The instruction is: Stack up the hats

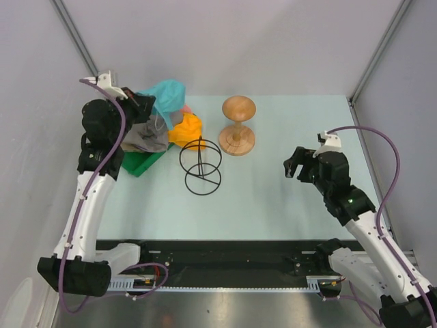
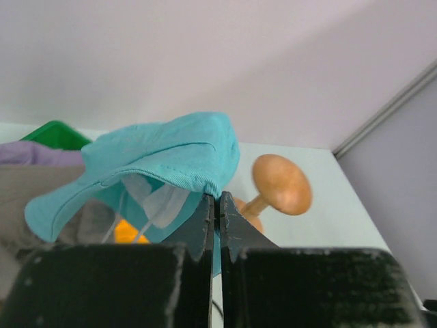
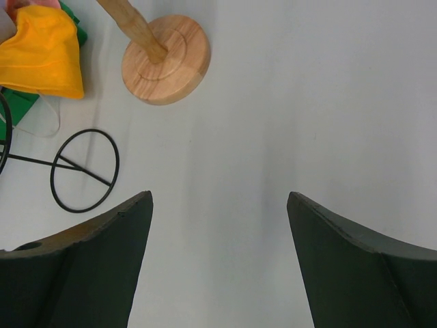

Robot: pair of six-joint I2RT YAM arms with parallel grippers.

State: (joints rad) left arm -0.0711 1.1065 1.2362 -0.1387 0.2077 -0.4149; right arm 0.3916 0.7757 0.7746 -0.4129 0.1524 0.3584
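My left gripper is shut on the brim of a teal bucket hat and holds it up over the pile at the back left. In the left wrist view the teal hat hangs from the closed gripper. Under it lie a grey hat, an orange hat and a sliver of pink hat. The orange hat also shows in the right wrist view. My right gripper is open and empty over bare table at the right, as its own view shows.
A green tray lies under the hat pile. A wooden hourglass-shaped stand stands mid-back; a black wire ring stand lies in front of the pile. Grey walls close in at the back and sides.
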